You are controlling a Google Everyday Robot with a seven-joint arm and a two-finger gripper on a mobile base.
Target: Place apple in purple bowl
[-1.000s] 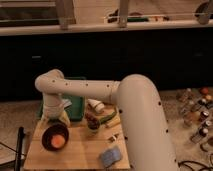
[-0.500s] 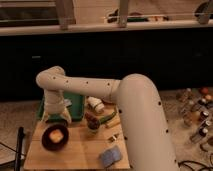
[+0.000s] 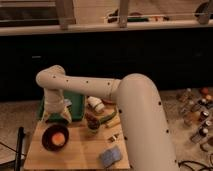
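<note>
The apple (image 3: 59, 139), small, round and orange-yellow, lies inside the dark purple bowl (image 3: 46, 142) at the front left of the wooden table (image 3: 82, 152). My gripper (image 3: 56, 118) hangs from the white arm just above the bowl's far rim. It is clear of the apple and holds nothing that I can see.
A green bin (image 3: 76, 106) stands behind the bowl. To its right are a white bottle (image 3: 95, 105), a dark cup (image 3: 92, 123) and an elongated yellow piece (image 3: 113, 122). A blue sponge (image 3: 111, 156) lies at the front right. Bottles (image 3: 195, 112) crowd the far right.
The gripper is still above the bowl's far rim. The apple stays in the bowl.
</note>
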